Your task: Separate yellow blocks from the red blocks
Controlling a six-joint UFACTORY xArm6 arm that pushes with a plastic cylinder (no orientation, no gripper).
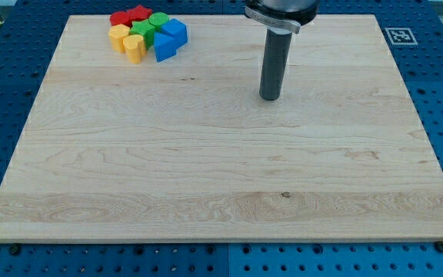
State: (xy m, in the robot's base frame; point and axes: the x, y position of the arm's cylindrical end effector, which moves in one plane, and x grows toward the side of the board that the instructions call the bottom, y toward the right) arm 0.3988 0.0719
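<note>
Several blocks sit bunched together at the board's top left. A red block [119, 18] and a red star-shaped block [139, 13] lie at the top of the bunch. A yellow block [118, 36] and a second yellow block [134, 48] lie at its lower left, just below the red ones. Two green blocks [143, 30] [158, 21] sit in the middle, between the red and yellow ones and the blue ones. Two blue blocks [174, 31] [164, 48] are on the right side. My tip [270, 98] stands on the board well to the right of the bunch, touching no block.
The wooden board [221, 169] lies on a blue perforated table. A black-and-white marker tag [400, 35] sits just off the board's top right corner.
</note>
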